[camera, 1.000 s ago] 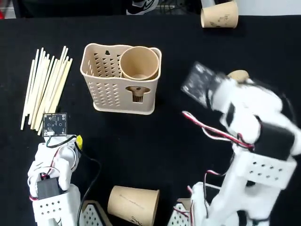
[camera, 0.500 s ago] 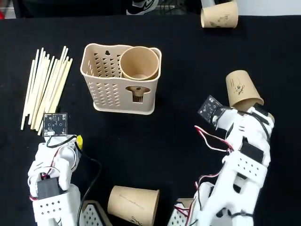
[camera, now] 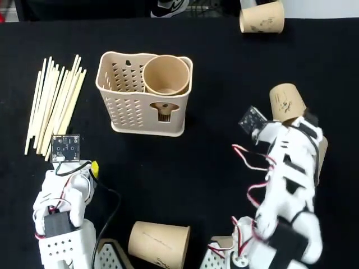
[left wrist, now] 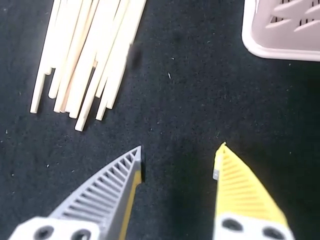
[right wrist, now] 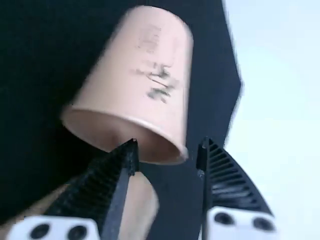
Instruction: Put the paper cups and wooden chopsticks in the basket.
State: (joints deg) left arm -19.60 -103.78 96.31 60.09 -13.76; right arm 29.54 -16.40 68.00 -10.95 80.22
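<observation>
A beige perforated basket stands upright at the back centre with one paper cup inside it. Wooden chopsticks lie in a loose bundle to its left. Their near ends lie just ahead of my open left gripper, which holds nothing. At the right a second paper cup lies tipped with its mouth toward my right gripper. That gripper is open, with its tips at the rim of the cup.
A third cup lies at the table's back edge and another cup lies on its side at the front between the arm bases. A tan shape shows beneath the right gripper. The basket's corner lies off to one side of the left gripper.
The right arm swung down and back from over the right-hand cup, and is still moving, with its gripper at the cup's mouth. The left arm, basket and chopsticks stayed put.
</observation>
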